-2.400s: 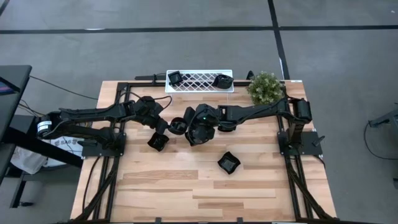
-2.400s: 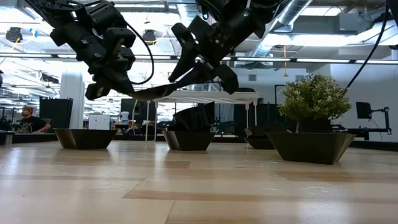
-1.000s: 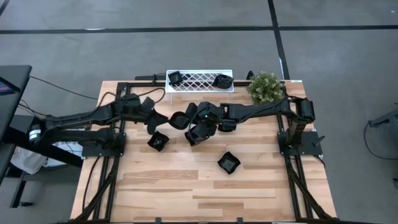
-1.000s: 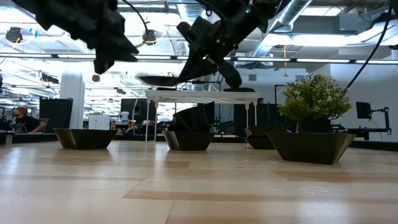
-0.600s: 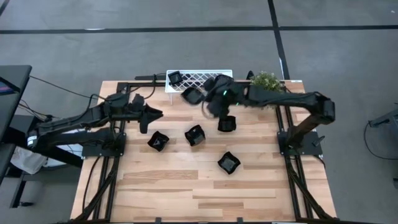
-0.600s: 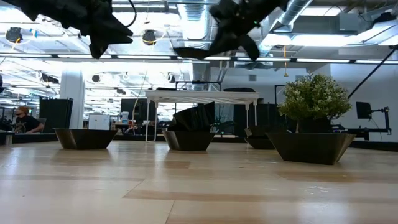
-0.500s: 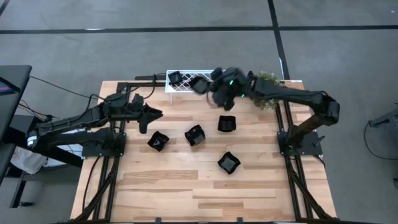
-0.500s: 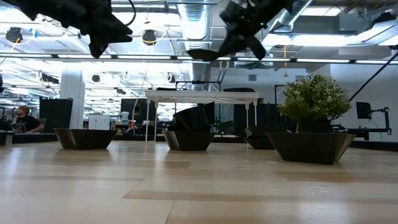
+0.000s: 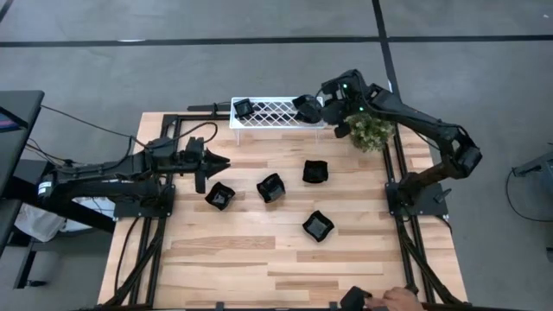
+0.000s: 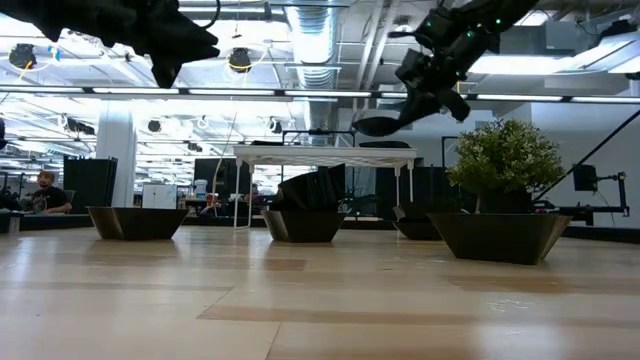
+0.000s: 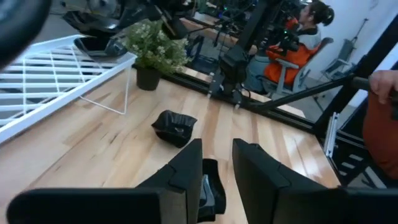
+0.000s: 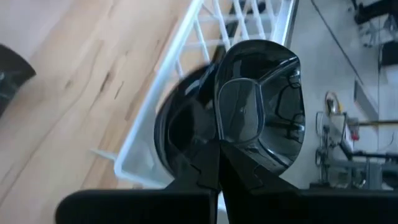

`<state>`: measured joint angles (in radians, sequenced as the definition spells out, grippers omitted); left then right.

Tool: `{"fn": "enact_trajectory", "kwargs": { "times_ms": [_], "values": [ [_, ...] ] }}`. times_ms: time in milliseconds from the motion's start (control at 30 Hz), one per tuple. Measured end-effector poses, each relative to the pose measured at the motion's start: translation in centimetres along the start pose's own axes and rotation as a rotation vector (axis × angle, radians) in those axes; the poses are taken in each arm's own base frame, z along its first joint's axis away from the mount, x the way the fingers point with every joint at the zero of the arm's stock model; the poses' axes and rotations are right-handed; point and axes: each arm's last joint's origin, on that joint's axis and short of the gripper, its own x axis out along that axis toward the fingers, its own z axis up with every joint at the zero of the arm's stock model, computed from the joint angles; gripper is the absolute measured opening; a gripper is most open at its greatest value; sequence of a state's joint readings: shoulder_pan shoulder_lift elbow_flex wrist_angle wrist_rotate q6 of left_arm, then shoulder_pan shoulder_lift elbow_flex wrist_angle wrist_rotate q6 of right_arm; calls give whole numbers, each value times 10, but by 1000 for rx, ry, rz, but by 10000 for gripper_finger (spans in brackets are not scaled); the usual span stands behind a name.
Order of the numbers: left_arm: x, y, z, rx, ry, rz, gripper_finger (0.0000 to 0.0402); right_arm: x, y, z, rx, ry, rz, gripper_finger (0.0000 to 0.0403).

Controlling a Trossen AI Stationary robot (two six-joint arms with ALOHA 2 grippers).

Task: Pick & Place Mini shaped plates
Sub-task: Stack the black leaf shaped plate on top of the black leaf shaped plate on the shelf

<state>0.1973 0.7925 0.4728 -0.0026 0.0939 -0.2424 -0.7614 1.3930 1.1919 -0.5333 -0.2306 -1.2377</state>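
The wooden worktop (image 9: 225, 259) fills the middle of the high view, with both dark arms reaching in from its sides. At its upper edge, centre of the frame, lies the white lattice rack (image 9: 275, 113), and just right of it stands a small potted plant (image 9: 371, 130).

The right arm stretches from the right edge up toward the rack's right end. Its right tool (image 9: 324, 108) is closed on the rim of a rounded black plate (image 9: 305, 107), held above that end of the rack; the right wrist view shows the glossy plate (image 12: 258, 109) pinched between the shut fingers over the white lattice, with what looks like another dark dish under it. In the low view this plate (image 10: 378, 123) hangs in the air in the upper right of the frame.

The left arm lies along the left side, its left tool (image 9: 216, 162) over the worktop in the centre left, fingers parted and holding nothing.

One plate (image 9: 244, 108) sits in the rack's left end. Four more rest on the worktop: one (image 9: 220, 196) just below the left tool, one (image 9: 270, 187) at centre, one (image 9: 316, 172) right of it, and one (image 9: 318, 226) lower down.

At the bottom edge, right of centre, a person's hand (image 9: 402, 299) shows.
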Motion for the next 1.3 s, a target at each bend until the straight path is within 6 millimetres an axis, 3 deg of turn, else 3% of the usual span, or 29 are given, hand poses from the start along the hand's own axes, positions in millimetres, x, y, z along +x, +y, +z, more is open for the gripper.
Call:
{"fn": "enact_trajectory", "kwargs": {
  "times_ms": [700,1300],
  "values": [
    [2,0,-3,11,-67,67,90,3,10,-6,30,72,26,11],
    [2,0,-2,10,-73,67,90,3,11,-7,125,123,24,110]
  ]
}}
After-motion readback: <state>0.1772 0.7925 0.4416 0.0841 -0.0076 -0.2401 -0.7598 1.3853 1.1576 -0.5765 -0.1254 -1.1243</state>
